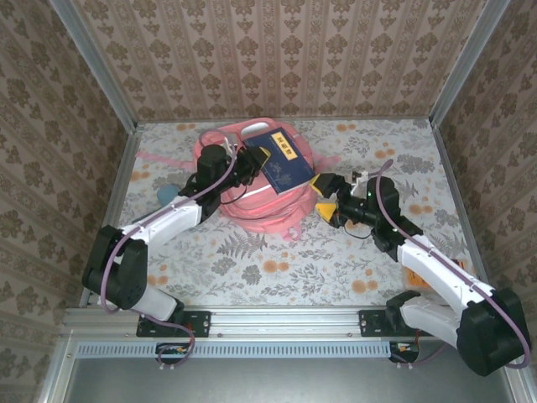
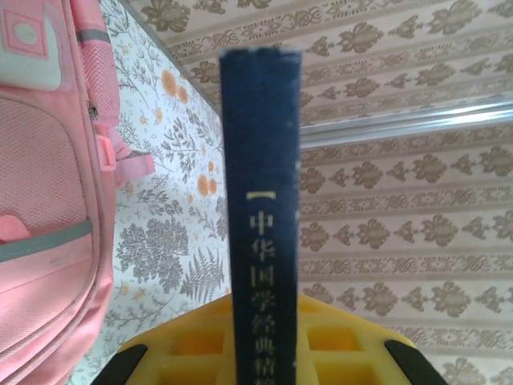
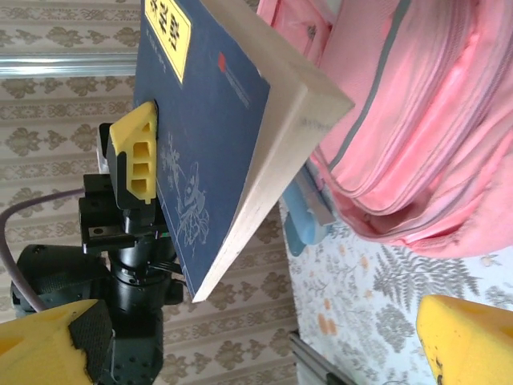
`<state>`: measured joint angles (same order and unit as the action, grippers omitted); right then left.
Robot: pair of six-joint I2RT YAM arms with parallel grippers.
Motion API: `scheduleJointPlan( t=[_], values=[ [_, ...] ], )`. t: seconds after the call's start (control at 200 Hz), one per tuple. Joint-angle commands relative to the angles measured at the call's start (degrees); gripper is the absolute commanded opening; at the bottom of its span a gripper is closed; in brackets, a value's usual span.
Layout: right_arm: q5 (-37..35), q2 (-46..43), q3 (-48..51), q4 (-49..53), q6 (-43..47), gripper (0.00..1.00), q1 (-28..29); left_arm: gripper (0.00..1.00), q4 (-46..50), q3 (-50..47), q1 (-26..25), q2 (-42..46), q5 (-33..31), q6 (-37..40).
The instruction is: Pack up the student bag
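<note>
My left gripper (image 2: 260, 321) is clamped on the book (image 2: 260, 184). In its wrist view the yellow fingers (image 2: 192, 341) sit on either side of the dark blue spine, which stands straight up the frame with gold characters running down it. In the right wrist view, one of those fingers presses flat against the blue cover below a yellow label, and the pale page edge faces the camera.

From above, the book hangs cover-up over the bag (image 1: 256, 210), one corner pointing toward my right gripper (image 1: 325, 200). I can't tell whether the book touches the fabric beneath it.

The right gripper stands wide open with nothing between its fingers (image 3: 469, 337). It sits just beside the book's right corner, apart from it as far as I can see.

The bag lies on the counter (image 1: 277, 269) in the middle of the far half — pink, with a mesh front pocket and a pale stripe showing in the left wrist view. A teal item (image 1: 165, 193) lies on the counter left of the bag, partly behind my left arm, too hidden for me to identify.
</note>
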<state>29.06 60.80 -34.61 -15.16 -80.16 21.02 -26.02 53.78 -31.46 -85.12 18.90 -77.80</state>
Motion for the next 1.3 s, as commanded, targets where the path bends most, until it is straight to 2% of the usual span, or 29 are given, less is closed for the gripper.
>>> scheduleJointPlan(
  t=[0.0,0.155,0.345,0.5,0.835,0.96,1.045,1.18,1.295],
  values=[
    [-4.10,1.30,0.67,-9.45,-7.77,0.99,1.74,0.04,-4.90,-0.82,-1.09,2.27,-3.78,-4.97],
    [-7.64,4.92,-0.14,-14.22,-12.20,0.96,3.40,0.04,-5.31,-1.70,-2.35,2.42,-5.39,-6.98],
    [-10.95,10.68,-2.03,-21.33,-15.27,0.89,5.83,0.04,-6.46,-2.62,-3.08,2.44,-5.84,-8.95],
    [-13.27,14.52,-2.54,-27.04,-17.79,0.73,6.75,0.04,-6.90,-3.27,-3.43,2.59,-6.15,-9.84],
    [-15.63,13.76,-1.69,-26.69,-16.40,0.38,7.20,0.04,-6.69,-4.04,-3.69,2.93,-6.24,-10.77],
    [-16.11,13.23,-1.44,-25.55,-15.40,0.27,7.20,0.07,-5.92,-4.30,-3.87,3.26,-6.25,-10.75],
    [-16.55,12.63,-1.51,-23.82,-14.16,0.18,7.20,0.16,-4.98,-4.75,-3.87,3.54,-6.31,-10.69],
    [-17.49,9.64,-2.66,-15.83,-8.23,0.07,6.94,0.48,-0.43,-5.66,-3.07,5.23,-6.31,-9.66],
    [-19.78,4.52,-5.29,-1.12,1.10,0.03,6.00,0.71,9.83,-5.34,-1.73,7.68,-5.90,-5.19]
  ],
)
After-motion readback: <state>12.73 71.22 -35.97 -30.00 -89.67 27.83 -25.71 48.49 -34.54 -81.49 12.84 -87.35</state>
